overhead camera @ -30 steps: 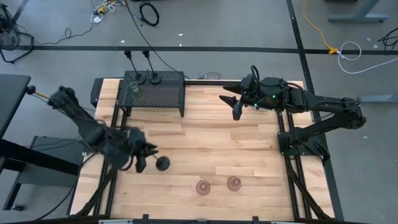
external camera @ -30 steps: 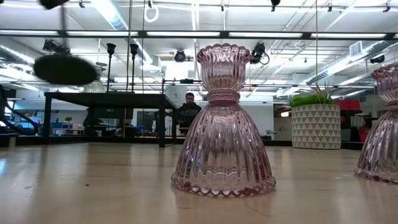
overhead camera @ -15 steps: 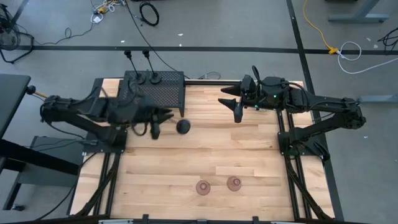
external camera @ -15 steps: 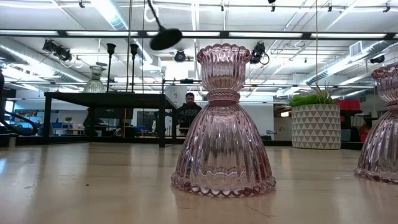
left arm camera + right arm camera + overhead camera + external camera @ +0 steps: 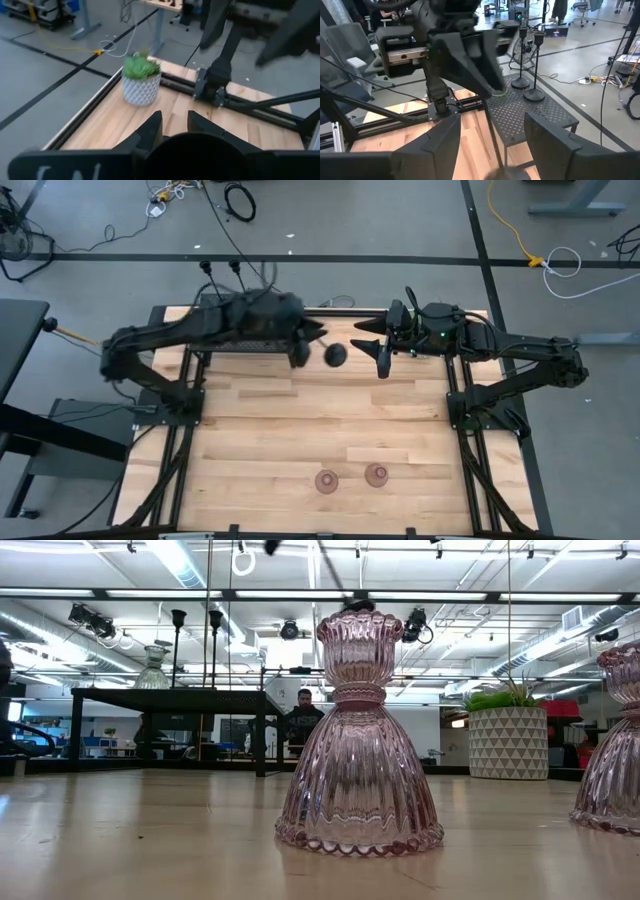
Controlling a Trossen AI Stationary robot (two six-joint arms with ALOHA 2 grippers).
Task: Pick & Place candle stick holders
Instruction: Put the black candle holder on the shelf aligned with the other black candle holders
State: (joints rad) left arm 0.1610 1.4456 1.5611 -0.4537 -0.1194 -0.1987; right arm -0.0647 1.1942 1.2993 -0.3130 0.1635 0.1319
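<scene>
My left gripper (image 5: 303,343) is shut on a black candle stick holder with a round base (image 5: 335,355), high over the table's far middle. My right gripper (image 5: 375,346) is open and empty just right of that base. Two more black holders (image 5: 529,62) and a pale green glass one (image 5: 152,668) stand on the black mesh box (image 5: 270,330). Two pinkish glass holders (image 5: 327,480) (image 5: 377,474) stand on their wide bases near the table's front edge. My left gripper pinches the thin stem (image 5: 489,117) of the black holder near its upper end between its two fingers. The holder is lifted clear of the table. It slants, with its round base (image 5: 192,157) out in front of the fingertips, toward my right gripper.
A green plant in a white pot (image 5: 141,82) stands at the table's far right corner. The left arm reaches over the mesh box. The wooden table (image 5: 330,420) lies bare between the box and the two pinkish holders.
My left gripper has swung from the table's near left up and toward the far edge and the right, carrying the black holder clear of the table. The holder's base now hangs close to my right gripper.
</scene>
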